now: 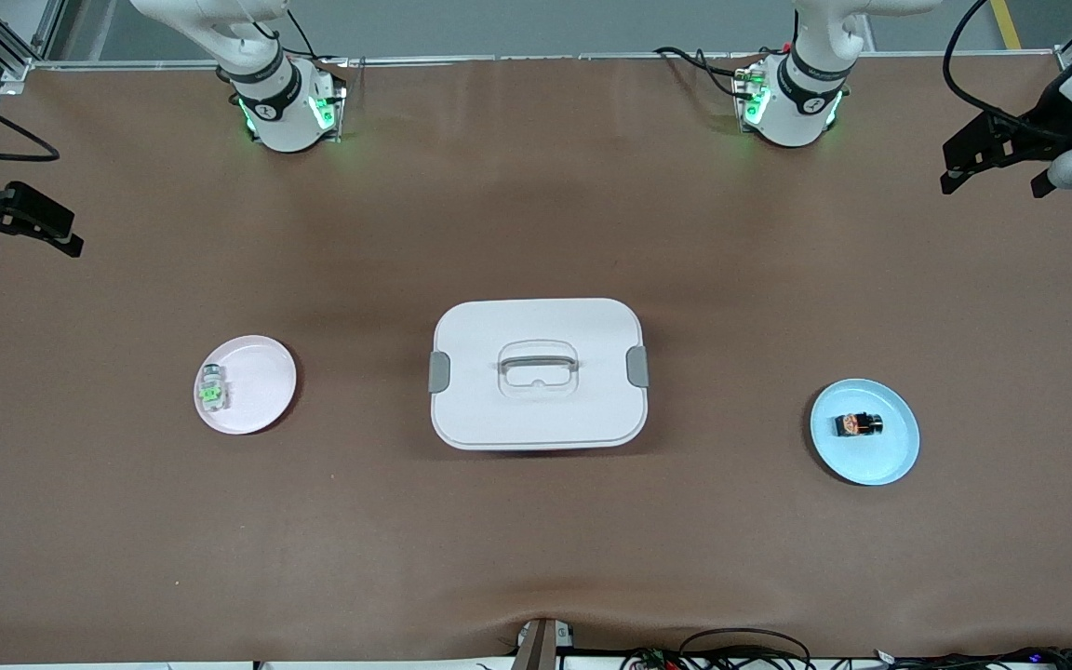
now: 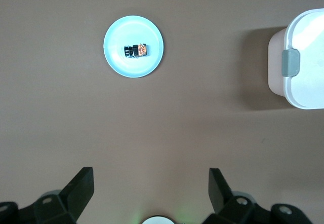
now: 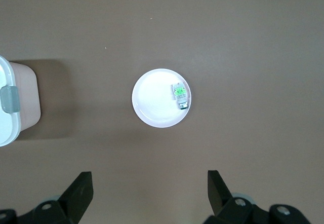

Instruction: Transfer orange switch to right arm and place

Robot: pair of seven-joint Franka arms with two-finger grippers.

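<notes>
The orange switch (image 1: 859, 424), a tiny black block with an orange-red middle, lies on a light blue plate (image 1: 891, 456) toward the left arm's end of the table. The left wrist view also shows the switch (image 2: 136, 50) on that plate (image 2: 119, 62). My left gripper (image 1: 992, 186) hangs open and empty, high over the table's edge at the left arm's end, well apart from the switch; its jaws (image 2: 151, 176) stand wide. My right gripper (image 1: 29, 247) hangs open and empty over the right arm's end, jaws (image 3: 150, 178) wide.
A white lidded box (image 1: 538, 409) with grey latches and a handle stands mid-table. A pink plate (image 1: 266, 372) toward the right arm's end carries a clear-and-green small block (image 1: 212, 391). Brown table cover lies bare between them.
</notes>
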